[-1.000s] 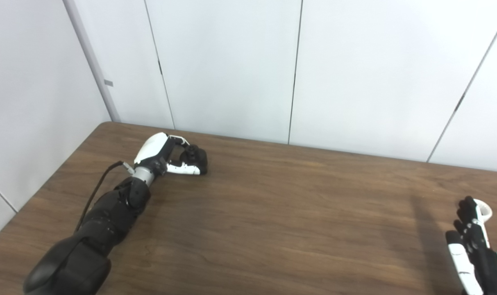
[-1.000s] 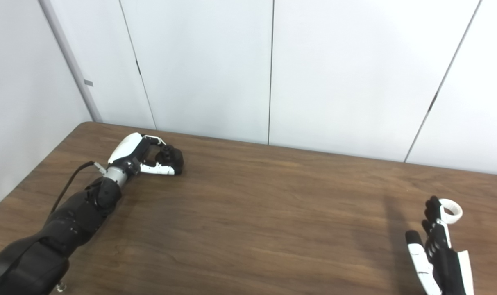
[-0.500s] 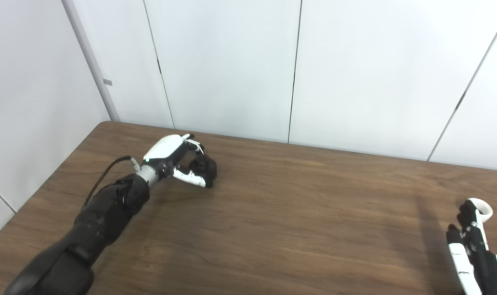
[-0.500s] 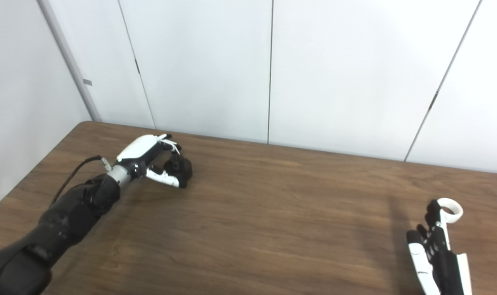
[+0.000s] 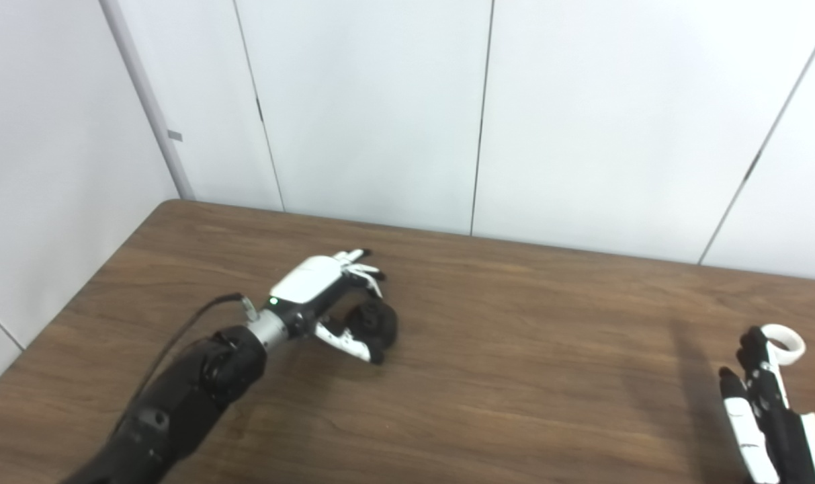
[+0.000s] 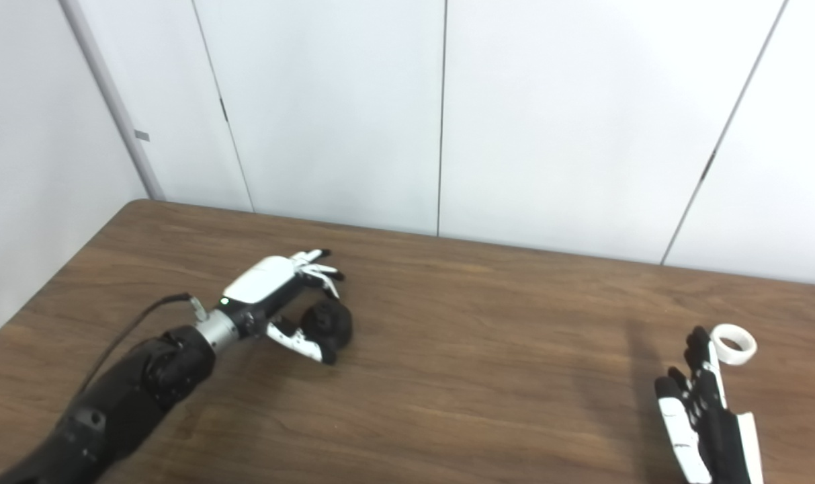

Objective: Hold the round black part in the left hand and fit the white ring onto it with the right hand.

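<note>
Left eye view gives me my left hand (image 5: 326,302) out over the wooden table (image 5: 515,336), its white back turned upward. The round black part (image 5: 375,324) sits under its palm side, gripped between the thumb below and the curled fingers (image 5: 363,269) above, so I read that hand as grasping the part. Some fingertips reach out past the part toward the wall (image 5: 380,101) and stay fairly straight.

My right hand (image 6: 706,410) is low at the frame's edge, fingers straight, pointing away from me and a little apart, holding nothing. The white ring (image 6: 734,343) lies flat on the table just beyond and slightly right of those fingertips; whether they touch it I cannot tell. Ring and black part are well apart.
</note>
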